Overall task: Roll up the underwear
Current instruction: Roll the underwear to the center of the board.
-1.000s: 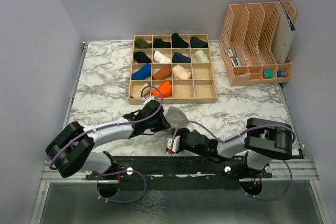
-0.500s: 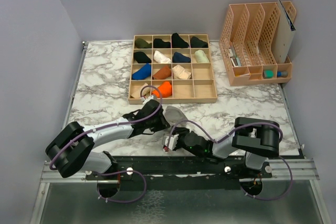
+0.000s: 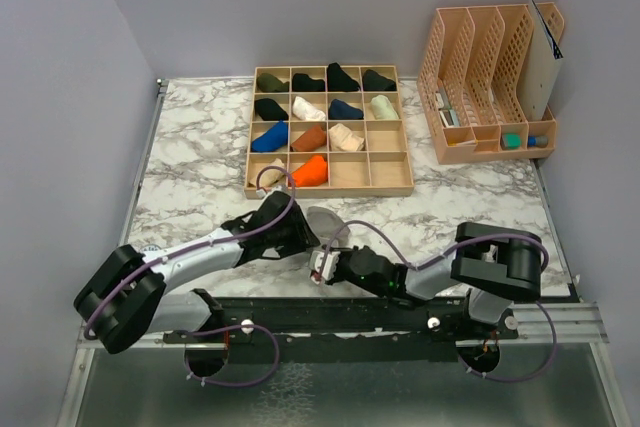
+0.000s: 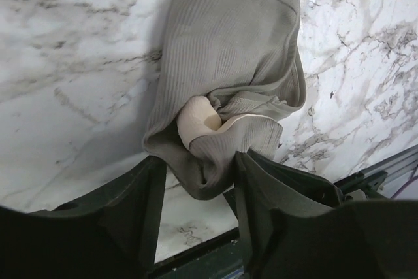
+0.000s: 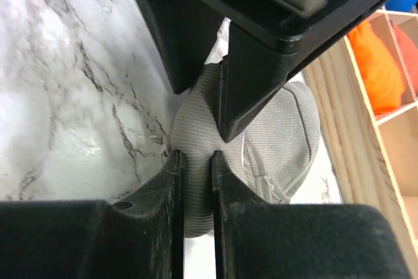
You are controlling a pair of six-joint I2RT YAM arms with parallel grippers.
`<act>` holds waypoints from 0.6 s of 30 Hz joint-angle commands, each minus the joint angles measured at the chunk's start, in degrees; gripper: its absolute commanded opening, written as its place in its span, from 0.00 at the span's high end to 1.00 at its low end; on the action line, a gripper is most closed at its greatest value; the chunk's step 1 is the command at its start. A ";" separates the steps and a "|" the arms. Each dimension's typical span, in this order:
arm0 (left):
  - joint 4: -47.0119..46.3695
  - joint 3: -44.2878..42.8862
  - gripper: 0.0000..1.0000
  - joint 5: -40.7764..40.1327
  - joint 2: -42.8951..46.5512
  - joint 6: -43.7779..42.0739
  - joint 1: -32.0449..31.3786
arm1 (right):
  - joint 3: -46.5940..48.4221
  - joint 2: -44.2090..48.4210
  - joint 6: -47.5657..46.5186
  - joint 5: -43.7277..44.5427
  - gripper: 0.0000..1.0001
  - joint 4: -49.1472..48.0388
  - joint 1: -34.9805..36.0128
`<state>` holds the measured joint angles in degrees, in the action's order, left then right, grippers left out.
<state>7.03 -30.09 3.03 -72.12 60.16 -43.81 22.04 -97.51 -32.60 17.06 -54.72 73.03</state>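
The grey ribbed underwear (image 3: 324,218) lies bunched on the marble table just in front of the wooden tray. In the left wrist view the underwear (image 4: 228,50) shows its cream band (image 4: 199,119) tucked into the folded end. My left gripper (image 4: 198,168) is open around that end, which touches the right finger (image 4: 261,187) while a gap shows at the left one. My right gripper (image 5: 194,161) is shut on a fold of the grey underwear (image 5: 281,135), directly under the left gripper's fingers (image 5: 261,76). From above, the left gripper (image 3: 306,237) and right gripper (image 3: 320,257) meet at the garment's near edge.
A wooden compartment tray (image 3: 330,190) behind the garment holds several rolled garments, an orange one (image 3: 314,169) nearest. A peach file organizer (image 3: 490,77) stands at the back right. The table's front edge and metal rail (image 3: 340,312) lie close below both grippers.
My left gripper's jaws have spread apart off the cloth. My right gripper has closed down onto a fold of the underwear. The left arm has shifted slightly left.
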 commanded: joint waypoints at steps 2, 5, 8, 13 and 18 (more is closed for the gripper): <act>8.57 2.56 0.38 -0.89 6.29 0.85 1.22 | 0.40 2.56 14.62 -11.41 0.96 7.96 -1.01; 10.61 3.81 0.31 -2.57 10.92 1.96 1.57 | 0.57 3.11 21.53 -16.37 0.96 8.50 -2.65; 12.25 5.21 0.23 -6.21 17.07 3.28 1.62 | 0.86 2.55 28.55 -22.68 0.96 7.87 -5.36; 12.53 7.83 0.15 -8.81 26.40 2.49 1.80 | 0.95 0.30 37.66 -31.26 0.96 5.80 -9.88; 8.21 12.24 0.14 -7.31 32.98 -0.67 1.76 | 0.37 -2.84 46.24 -40.86 0.96 0.91 -15.10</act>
<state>17.52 -21.52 -3.29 -43.20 61.84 -42.26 23.35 -96.51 2.72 -11.88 -54.68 60.47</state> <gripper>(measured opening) 0.855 0.180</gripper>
